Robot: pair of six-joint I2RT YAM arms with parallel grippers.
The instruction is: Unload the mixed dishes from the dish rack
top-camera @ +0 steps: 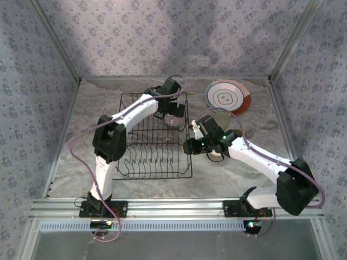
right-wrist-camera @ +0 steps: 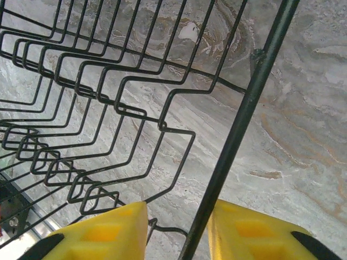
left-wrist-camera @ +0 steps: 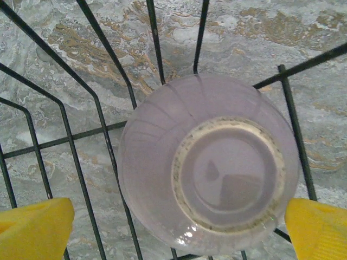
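The black wire dish rack (top-camera: 157,138) stands left of centre on the marble table. An upturned lavender bowl (top-camera: 174,120) sits in its far right corner. In the left wrist view the bowl (left-wrist-camera: 209,168) lies base up on the rack wires (left-wrist-camera: 65,140). My left gripper (top-camera: 172,108) (left-wrist-camera: 176,233) hovers over it, open, one yellow fingertip (left-wrist-camera: 32,227) on each side of it. My right gripper (top-camera: 194,145) (right-wrist-camera: 179,233) is at the rack's right side. Its jaws straddle the thick rim wire (right-wrist-camera: 258,81), narrowed, with a gap still showing left of the wire.
A white plate on top of an orange-red one (top-camera: 229,96) lies at the back right of the table. A yellowish dish (top-camera: 219,116) and a cream piece (top-camera: 217,155) are partly hidden under my right arm. Papered walls and metal posts close in the table.
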